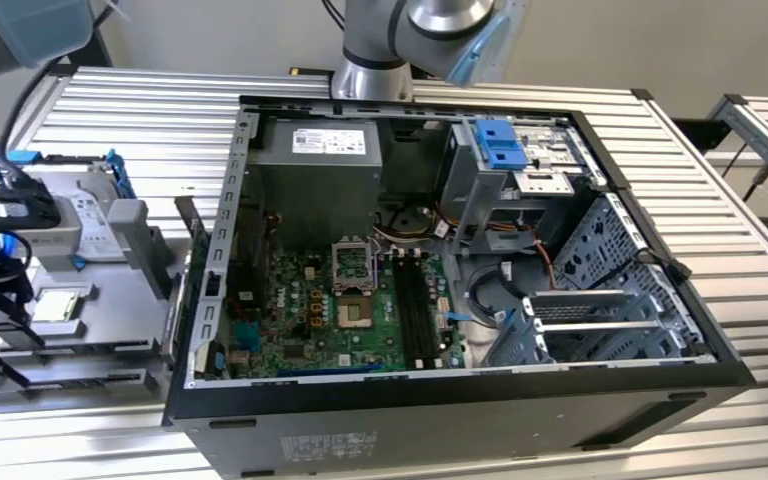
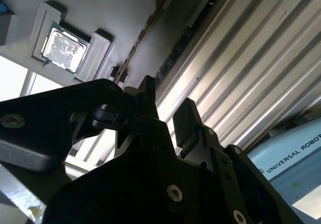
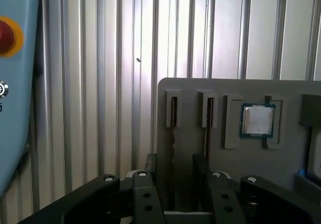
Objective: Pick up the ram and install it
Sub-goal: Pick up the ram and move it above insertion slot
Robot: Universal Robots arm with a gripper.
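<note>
**Gripper** [image 3: 174, 159]: you are watching it hovering over the near edge of the grey tray [image 3: 286, 91]. In both wrist views its two black fingers [image 3: 145, 194] are standing apart, released and grasping nothing.

**The ram** [image 3: 173, 114]: it is standing on edge in a narrow slot of the tray, the slot farthest from the processor chip [image 3: 257, 119]. In the first wrist view its thin dark line is running down into the gap between the fingers. You cannot tell whether either finger is touching it.

**Second memory stick** [image 3: 208, 118]: it is standing on edge in the tray's neighbouring slot, between the ram and the processor chip.

**Processor chip**: it is lying flat in a square recess of the tray, just beside the second stick's slot.

**Hard drive with blue brackets** [image 1: 84, 215]: it is resting on the tray, beyond the processor chip.

**Computer case** [image 1: 464, 385]: it is lying open just beside the tray, on the exterior view's right of it, and is showing its green motherboard [image 1: 311, 300].

**Ribbed metal table** [image 3: 125, 43]: it is carrying the tray.
</note>
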